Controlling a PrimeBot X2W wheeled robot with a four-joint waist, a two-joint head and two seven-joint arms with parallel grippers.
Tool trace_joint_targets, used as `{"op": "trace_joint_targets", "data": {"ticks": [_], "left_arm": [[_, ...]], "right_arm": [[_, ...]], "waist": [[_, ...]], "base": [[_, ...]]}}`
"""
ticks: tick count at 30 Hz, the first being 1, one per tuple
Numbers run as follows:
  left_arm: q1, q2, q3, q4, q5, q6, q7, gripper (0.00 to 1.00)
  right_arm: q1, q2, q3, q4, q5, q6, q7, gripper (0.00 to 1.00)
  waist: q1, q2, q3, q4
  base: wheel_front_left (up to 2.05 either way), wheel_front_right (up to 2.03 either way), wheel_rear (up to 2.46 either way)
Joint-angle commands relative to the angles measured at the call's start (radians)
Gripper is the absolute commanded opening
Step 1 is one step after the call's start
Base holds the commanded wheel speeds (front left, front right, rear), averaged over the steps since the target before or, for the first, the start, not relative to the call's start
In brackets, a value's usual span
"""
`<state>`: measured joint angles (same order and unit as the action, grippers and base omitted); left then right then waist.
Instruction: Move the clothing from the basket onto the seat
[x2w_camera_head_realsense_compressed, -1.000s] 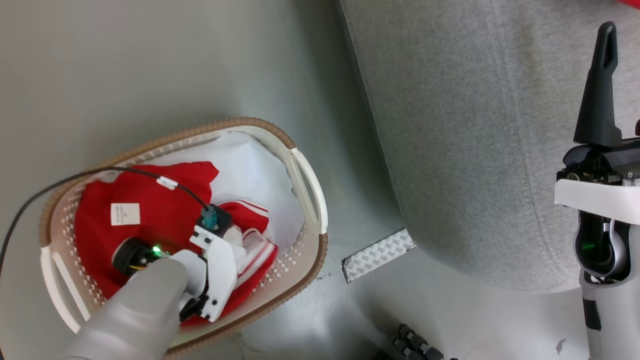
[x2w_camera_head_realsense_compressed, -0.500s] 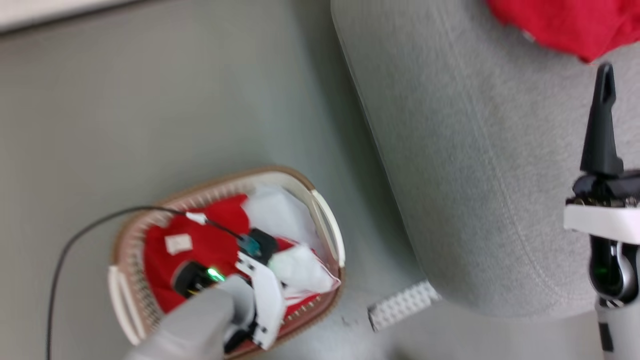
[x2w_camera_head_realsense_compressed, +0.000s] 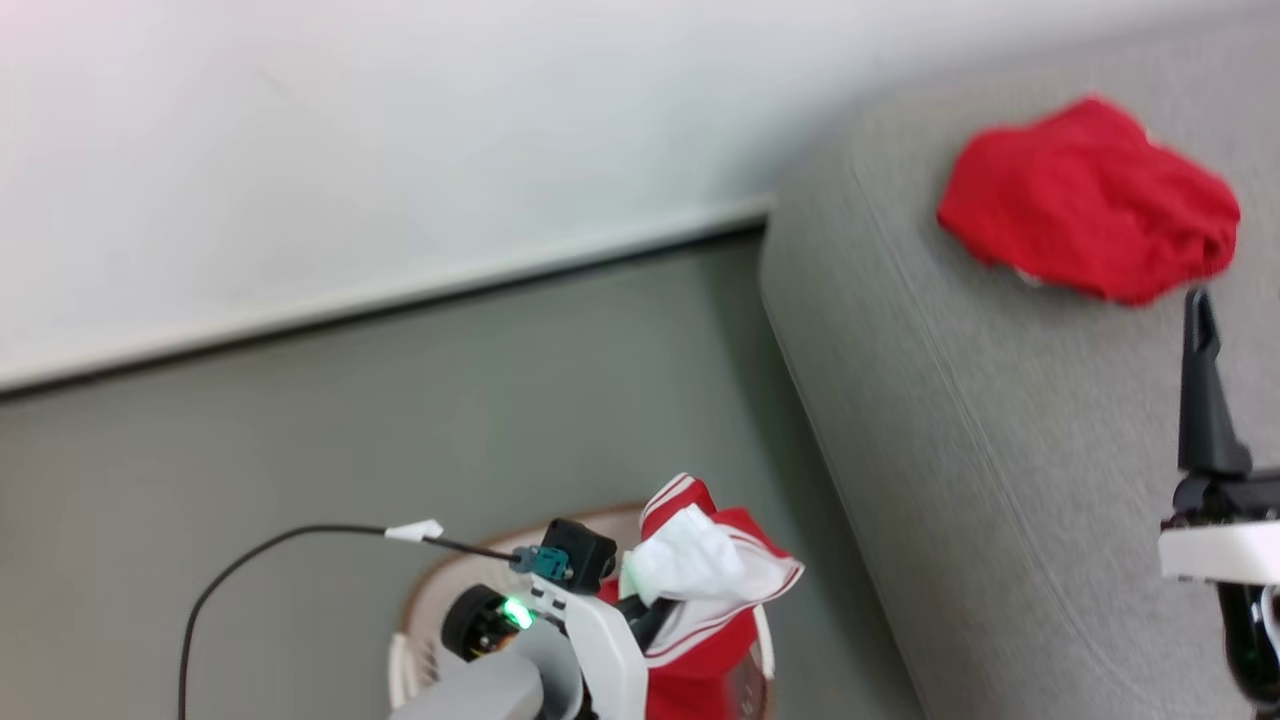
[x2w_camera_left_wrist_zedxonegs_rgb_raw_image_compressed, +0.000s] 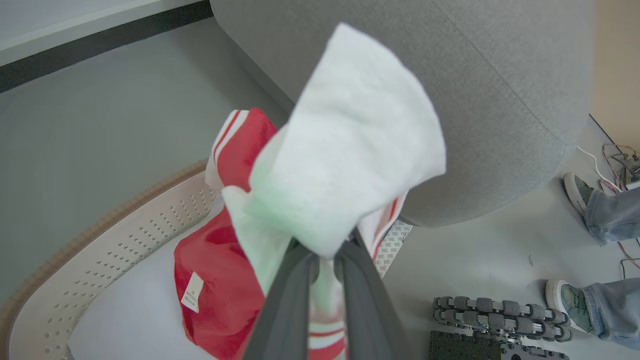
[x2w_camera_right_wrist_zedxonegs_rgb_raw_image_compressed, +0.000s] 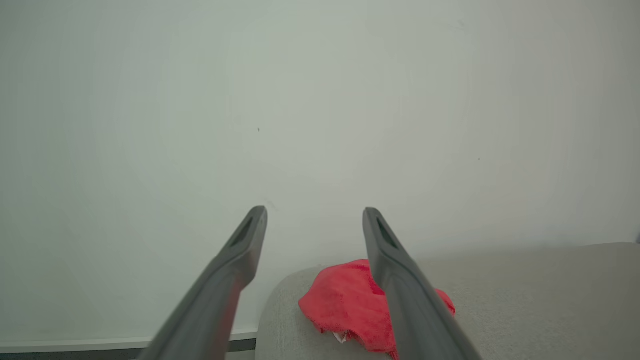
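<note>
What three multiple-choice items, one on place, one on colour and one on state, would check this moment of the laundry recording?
1. Where does the crumpled plain red fabric garment lie?
A. on the floor
B. on the large light grey woven-fabric seat
C. on a shelf

2. What colour is the rim of the cream-white perforated plastic basket?
A. brown
B. blue
C. black

3. How is the left hand?
A. open and empty
B. shut on the soft red garment with white striped trim
C. shut on nothing

Answers:
1 B: the garment rests on the seat's top.
2 A: the left wrist view shows a brown band along the basket's wall.
3 B: the hand pinches the white fold, with the garment raised above the basket.
</note>
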<state>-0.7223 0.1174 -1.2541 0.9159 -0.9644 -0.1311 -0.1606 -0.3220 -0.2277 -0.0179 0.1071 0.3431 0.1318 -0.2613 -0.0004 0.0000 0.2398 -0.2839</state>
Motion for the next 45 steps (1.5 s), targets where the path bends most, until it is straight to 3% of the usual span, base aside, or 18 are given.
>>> {"op": "trace_joint_targets", "data": {"ticks": [1,9,22,33,40,45], "left_arm": [[0.025,-0.003,0.003,-0.013,-0.023,0.001,-0.017,0.0],[-0.031,0.033,0.075,-0.123,-0.041,0.005,-0.094,0.0],[-0.046,0.163,0.305,-0.492,0.094,0.14,-0.104,0.0],[-0.06,0.212,0.334,-0.627,0.109,0.189,-0.089,0.0],[-0.042,0.22,0.329,-0.652,0.103,0.201,-0.082,0.0],[-0.043,0.221,0.327,-0.651,0.099,0.207,-0.076,0.0]], "right_arm": [[0.026,-0.011,0.001,0.007,0.004,-0.002,-0.003,1.0],[0.102,-0.001,0.014,0.012,0.02,-0.002,-0.003,1.0],[0.181,0.025,0.112,0.037,0.053,-0.002,-0.003,1.0],[0.179,0.028,0.195,0.043,0.078,-0.002,-0.003,1.0],[0.17,0.014,0.228,0.04,0.08,-0.002,-0.003,1.0],[0.157,0.007,0.307,0.035,0.114,-0.002,-0.003,1.0]], "waist": [[0.0004,0.0,-0.123,0.081],[0.0004,0.0,-0.213,0.123],[0.0004,0.0,-0.267,0.152],[0.0004,0.0,-0.278,0.172],[0.0004,0.0,-0.278,0.173],[0.0004,0.0,-0.278,0.171]], "base": [[0.0,0.0,0.0],[0.0,0.0,0.0],[0.0,0.0,0.0],[0.0,0.0,0.0],[0.0,0.0,0.0],[0.0,0.0,0.0]]}}
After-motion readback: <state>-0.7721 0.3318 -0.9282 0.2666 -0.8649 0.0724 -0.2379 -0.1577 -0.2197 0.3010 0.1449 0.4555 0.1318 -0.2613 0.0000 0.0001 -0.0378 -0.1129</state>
